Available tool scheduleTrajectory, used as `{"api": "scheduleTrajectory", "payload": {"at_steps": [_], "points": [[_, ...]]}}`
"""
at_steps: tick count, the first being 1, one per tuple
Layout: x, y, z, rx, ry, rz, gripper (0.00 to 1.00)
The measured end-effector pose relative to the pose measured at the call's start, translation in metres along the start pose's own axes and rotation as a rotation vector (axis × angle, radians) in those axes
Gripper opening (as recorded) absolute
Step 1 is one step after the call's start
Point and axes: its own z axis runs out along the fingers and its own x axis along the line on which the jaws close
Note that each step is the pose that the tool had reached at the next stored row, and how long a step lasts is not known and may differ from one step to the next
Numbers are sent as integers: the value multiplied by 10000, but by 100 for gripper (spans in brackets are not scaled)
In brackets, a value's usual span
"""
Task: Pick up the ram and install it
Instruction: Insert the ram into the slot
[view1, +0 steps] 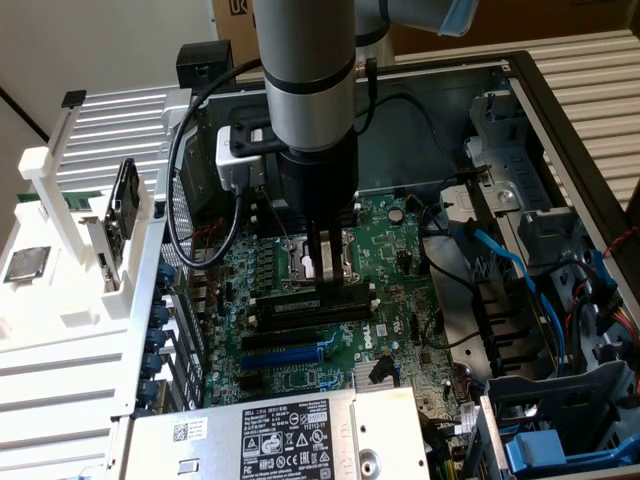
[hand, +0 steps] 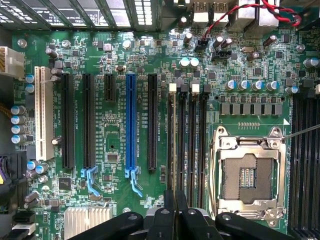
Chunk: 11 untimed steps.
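Slatted white panels flank an open computer case, its green motherboard exposed. At the exterior view's left, a white rack carries a square silver processor chip. A labelled metal power supply lies at the near edge, and blue cables run at the exterior view's right. The arm hangs vertically over the board's centre, and its gripper reaches the black memory slots beside the processor socket. The ram stands on edge along one of these slots, directly beneath the gripper; which slot cannot be told. The fingers are drawn nearly together, clamped on the ram's thin upper edge. In the wrist view, white end clips mark the slots' far ends, and a blue expansion slot lies parallel to them, well apart from the gripper.
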Motion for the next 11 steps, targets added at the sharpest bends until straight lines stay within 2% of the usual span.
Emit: {"api": "scheduleTrajectory", "payload": {"at_steps": [11], "points": [[5,4,2,1,3,47,12]]}}
